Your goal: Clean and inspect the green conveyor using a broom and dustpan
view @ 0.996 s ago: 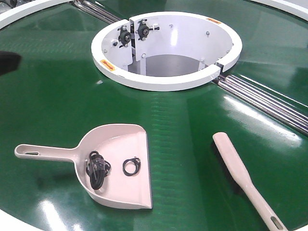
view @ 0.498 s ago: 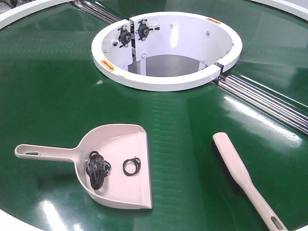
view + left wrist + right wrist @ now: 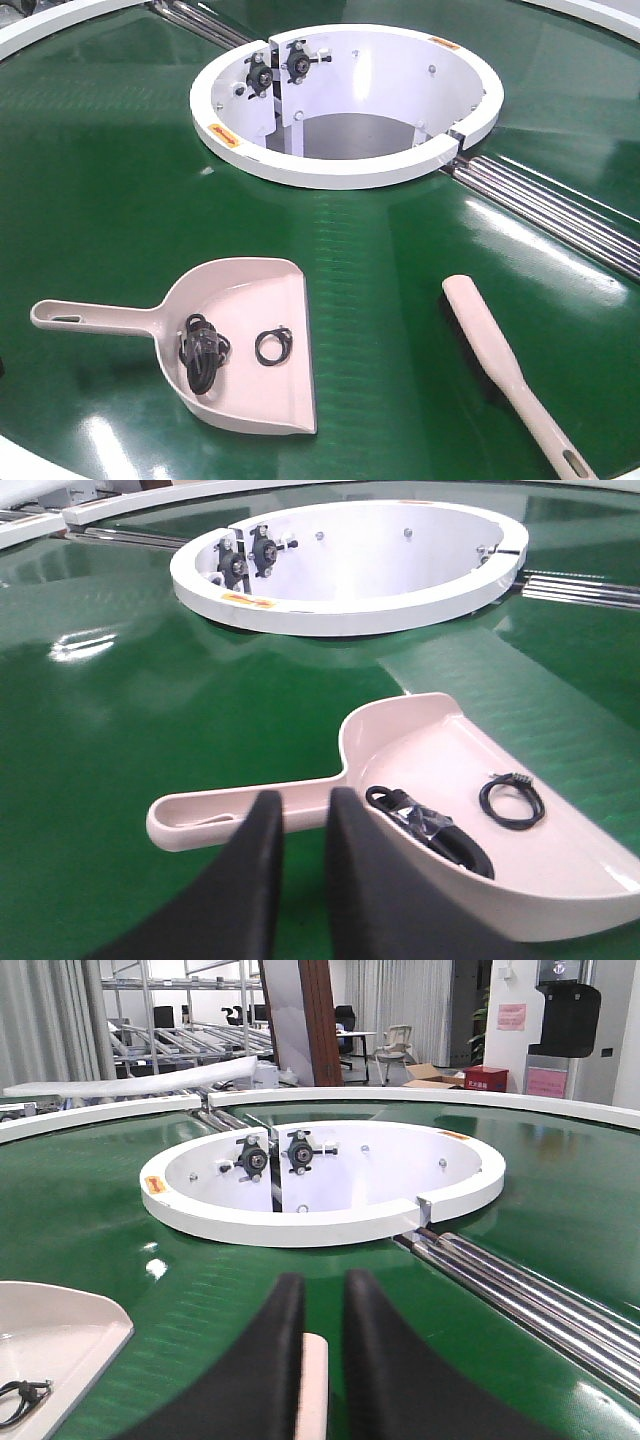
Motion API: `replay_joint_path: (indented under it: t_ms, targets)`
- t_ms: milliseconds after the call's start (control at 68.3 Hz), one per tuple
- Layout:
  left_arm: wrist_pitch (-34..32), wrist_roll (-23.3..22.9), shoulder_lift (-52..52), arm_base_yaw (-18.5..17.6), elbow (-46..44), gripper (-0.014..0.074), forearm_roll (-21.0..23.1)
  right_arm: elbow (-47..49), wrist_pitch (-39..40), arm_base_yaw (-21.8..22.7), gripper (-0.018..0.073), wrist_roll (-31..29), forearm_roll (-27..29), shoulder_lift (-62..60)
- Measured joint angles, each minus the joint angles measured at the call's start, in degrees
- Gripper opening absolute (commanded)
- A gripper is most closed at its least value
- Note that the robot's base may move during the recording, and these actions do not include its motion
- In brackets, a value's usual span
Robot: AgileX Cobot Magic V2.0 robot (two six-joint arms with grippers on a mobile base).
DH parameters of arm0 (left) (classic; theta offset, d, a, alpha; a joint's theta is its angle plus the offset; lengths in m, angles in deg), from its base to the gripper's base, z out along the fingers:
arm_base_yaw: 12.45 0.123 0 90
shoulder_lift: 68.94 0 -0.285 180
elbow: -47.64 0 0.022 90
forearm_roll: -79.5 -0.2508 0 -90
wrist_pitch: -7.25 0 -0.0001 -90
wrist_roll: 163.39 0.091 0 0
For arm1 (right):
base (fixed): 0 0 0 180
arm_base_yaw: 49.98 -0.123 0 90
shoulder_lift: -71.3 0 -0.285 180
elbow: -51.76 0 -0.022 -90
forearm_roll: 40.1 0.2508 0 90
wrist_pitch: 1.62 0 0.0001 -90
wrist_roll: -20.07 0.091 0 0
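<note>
The green conveyor [image 3: 120, 200] fills the view. On it lies the dustpan [image 3: 255, 290], handle pointing left, with a black cord bundle [image 3: 200, 352] and a small black ring [image 3: 273, 346] inside. The broom [image 3: 490, 345] lies to its right, handle toward the near edge. Neither gripper shows in the front view. In the left wrist view my left gripper [image 3: 305, 795] hangs shut above and short of the dustpan's handle [image 3: 220, 815], holding nothing. In the right wrist view my right gripper [image 3: 323, 1278] is shut, with the broom [image 3: 313, 1380] showing below, untouched.
The white ring-shaped central opening [image 3: 345, 175] sits at the back middle, with bearing mounts on its inner wall. Steel rollers [image 3: 560, 210] run from it toward the right edge. The belt's white rim [image 3: 30, 455] curves along the near left corner.
A dark shape at the left edge of the front view one second ago is gone. The dustpan, its contents and the broom have not moved.
</note>
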Motion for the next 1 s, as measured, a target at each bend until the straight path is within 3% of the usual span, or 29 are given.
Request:
replay_joint_path:
  t_ms: [849,996]
  targets:
    - [-3.3,-0.1,0.8,0.0,2.0,-0.0008,0.0,0.0,2.2,0.0,-0.0009,0.0,0.0,0.0]
    - [-4.8,-6.6,5.6,3.2,6.8,-0.0008,-4.8,0.0,2.2,0.0,-0.0009,0.0,0.0,0.0]
